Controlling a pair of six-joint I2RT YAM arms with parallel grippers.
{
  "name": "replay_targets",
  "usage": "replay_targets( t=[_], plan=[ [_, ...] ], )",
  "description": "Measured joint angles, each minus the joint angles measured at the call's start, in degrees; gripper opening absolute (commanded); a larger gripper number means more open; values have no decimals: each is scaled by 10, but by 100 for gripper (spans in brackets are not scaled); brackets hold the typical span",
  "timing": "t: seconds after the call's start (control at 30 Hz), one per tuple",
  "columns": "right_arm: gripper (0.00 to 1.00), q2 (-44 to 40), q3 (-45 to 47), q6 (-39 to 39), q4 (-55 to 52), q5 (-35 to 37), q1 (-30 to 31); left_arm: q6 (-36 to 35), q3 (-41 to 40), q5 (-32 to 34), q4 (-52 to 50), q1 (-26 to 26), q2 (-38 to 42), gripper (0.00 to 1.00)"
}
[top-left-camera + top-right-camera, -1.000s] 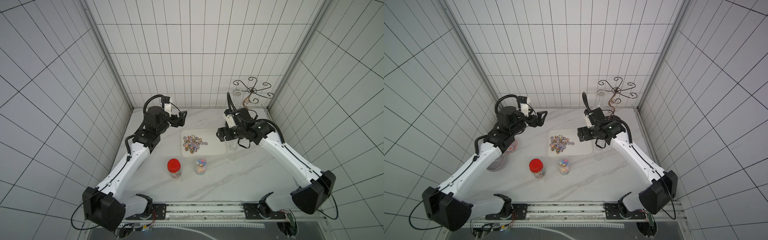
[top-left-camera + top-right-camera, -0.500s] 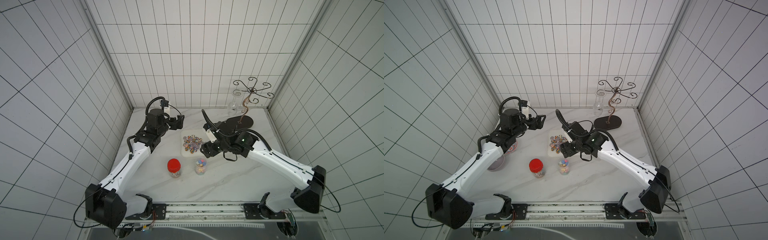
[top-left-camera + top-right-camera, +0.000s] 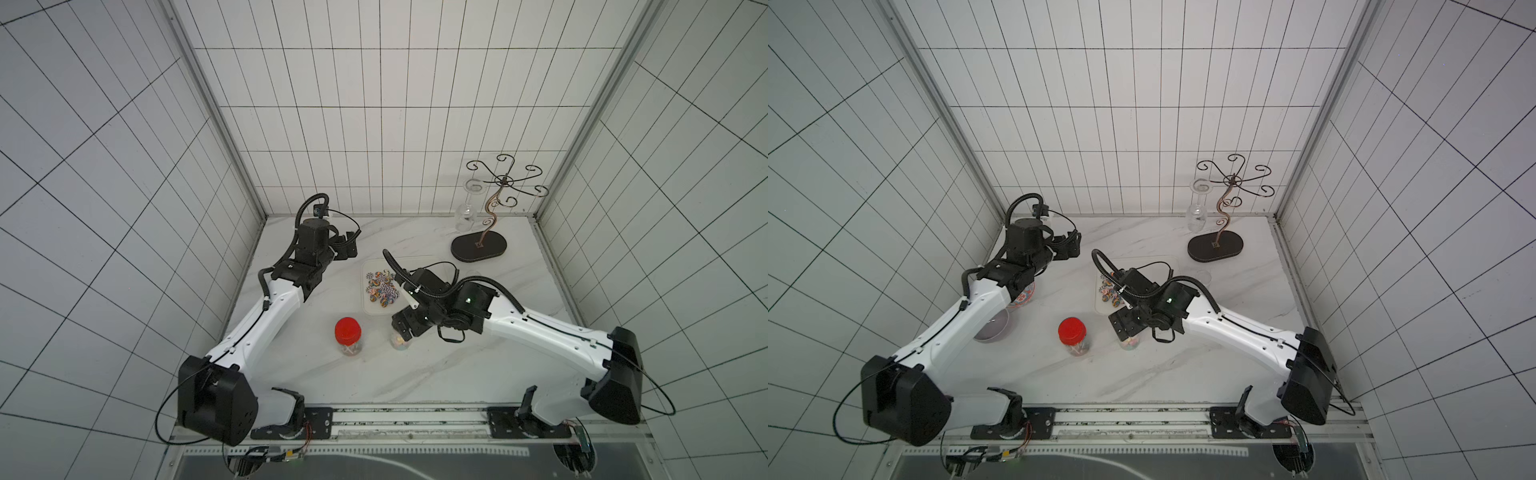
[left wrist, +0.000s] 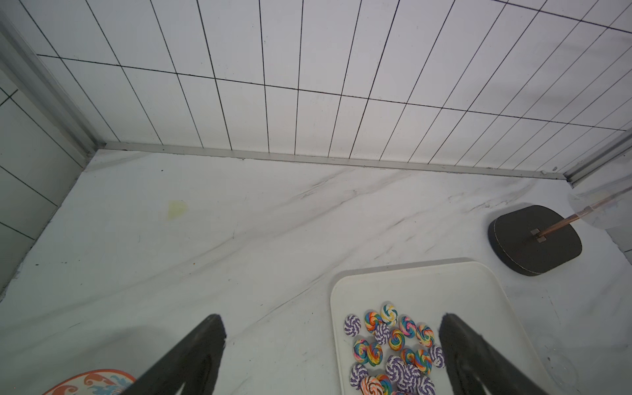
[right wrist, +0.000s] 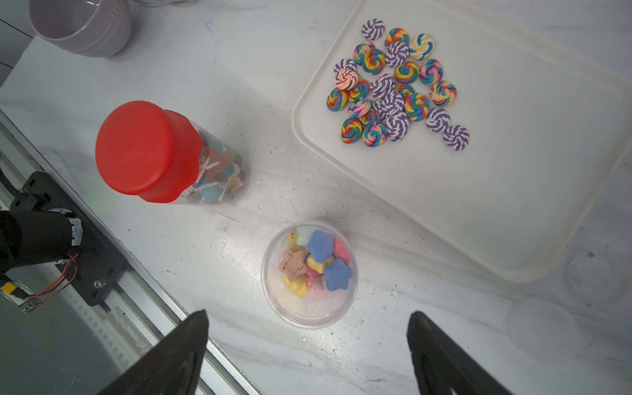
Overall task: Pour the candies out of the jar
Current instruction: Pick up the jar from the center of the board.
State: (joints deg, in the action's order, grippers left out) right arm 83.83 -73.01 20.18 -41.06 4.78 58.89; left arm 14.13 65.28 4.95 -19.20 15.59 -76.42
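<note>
Right gripper over small candy jar
</note>
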Motion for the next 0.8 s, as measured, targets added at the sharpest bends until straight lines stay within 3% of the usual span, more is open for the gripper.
replay_targets(
  t=[0.33,0.8],
  plan=[
    [87,37,6,-2,25,5,0,19,0,-18,-1,-48,-27,97],
    [80,89,6,-14,30,4,1,24,0,-45,0,-52,-27,97]
  ],
)
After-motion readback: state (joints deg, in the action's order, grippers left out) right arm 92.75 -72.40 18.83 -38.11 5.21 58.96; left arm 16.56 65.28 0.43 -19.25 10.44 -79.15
